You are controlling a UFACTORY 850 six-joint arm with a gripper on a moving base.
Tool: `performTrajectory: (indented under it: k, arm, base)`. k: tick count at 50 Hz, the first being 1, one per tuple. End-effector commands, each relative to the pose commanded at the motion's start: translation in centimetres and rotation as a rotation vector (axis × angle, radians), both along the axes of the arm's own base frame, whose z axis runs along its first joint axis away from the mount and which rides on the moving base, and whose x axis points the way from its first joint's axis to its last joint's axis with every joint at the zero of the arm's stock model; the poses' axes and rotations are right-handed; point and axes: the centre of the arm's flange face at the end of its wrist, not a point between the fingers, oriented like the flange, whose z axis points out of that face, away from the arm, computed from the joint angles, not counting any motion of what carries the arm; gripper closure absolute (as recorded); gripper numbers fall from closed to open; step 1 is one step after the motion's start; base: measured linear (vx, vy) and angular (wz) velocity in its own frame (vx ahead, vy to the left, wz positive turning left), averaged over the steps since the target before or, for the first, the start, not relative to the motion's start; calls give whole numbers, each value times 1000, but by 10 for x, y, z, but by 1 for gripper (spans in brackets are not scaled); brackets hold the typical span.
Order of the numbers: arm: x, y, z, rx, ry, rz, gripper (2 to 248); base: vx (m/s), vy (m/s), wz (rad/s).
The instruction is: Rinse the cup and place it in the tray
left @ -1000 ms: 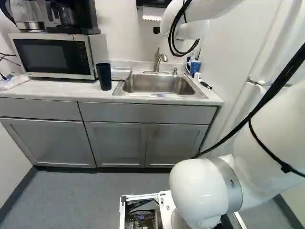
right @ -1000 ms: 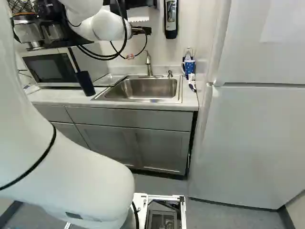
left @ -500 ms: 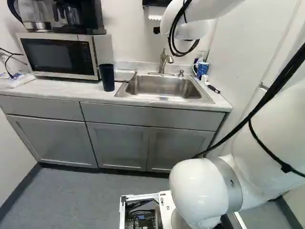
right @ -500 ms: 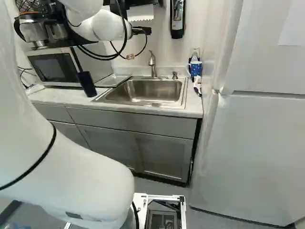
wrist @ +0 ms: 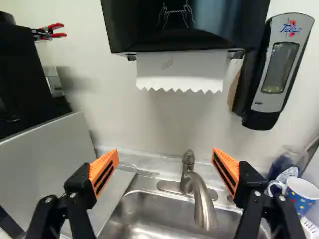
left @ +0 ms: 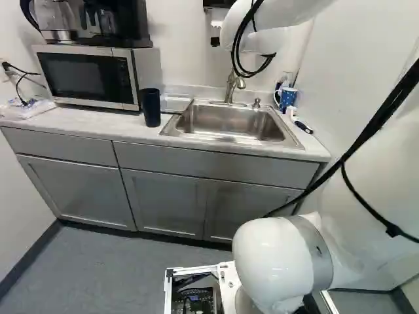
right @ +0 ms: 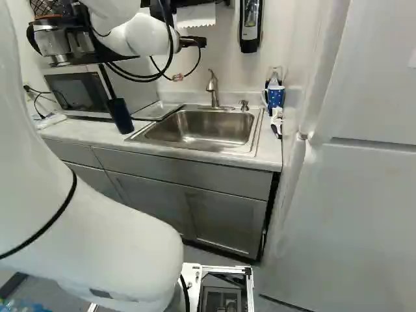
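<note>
In the right base view the black gripper shows at the wrist's end, high before the wall. The wrist view shows the gripper open, nothing between its orange pads, with the faucet and sink ahead. A dark blue cup stands upright on the counter between microwave and sink. Behind the sink's right corner stands a dotted blue mug, also in the wrist view as a mug beyond one finger. A flat metal tray lies beside the sink.
Microwave with coffee makers on top stands left on the counter. A towel dispenser and soap dispenser hang on the wall ahead. A refrigerator stands right of the cabinets. Small items lie near the mug.
The base has moved: sink, cup, mug and microwave shift rightward together in both base views, and the sink looks larger. My arm holds its pose against its lowest joint.
</note>
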Motion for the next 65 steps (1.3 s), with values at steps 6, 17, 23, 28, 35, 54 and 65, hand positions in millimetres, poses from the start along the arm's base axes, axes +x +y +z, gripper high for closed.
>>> performTrajectory:
  k: [6, 17, 23, 28, 35, 54, 65]
  arm:
    - [0, 0, 0, 0, 0, 0, 3]
    - [0, 0, 0, 0, 0, 0, 3]
    - [0, 0, 0, 0, 0, 0, 3]
    - [0, 0, 0, 0, 0, 0, 3]
    - [0, 0, 0, 0, 0, 0, 3]
    - [0, 0, 0, 0, 0, 0, 3]
    - [0, 0, 0, 0, 0, 0, 3]
  base:
    - [75, -26, 131]
    - [66, -24, 128]
    - [66, -27, 139]
    - [61, -21, 119]
    - [71, -23, 137]
    - [57, -23, -6]
    - [-4, 0, 1]
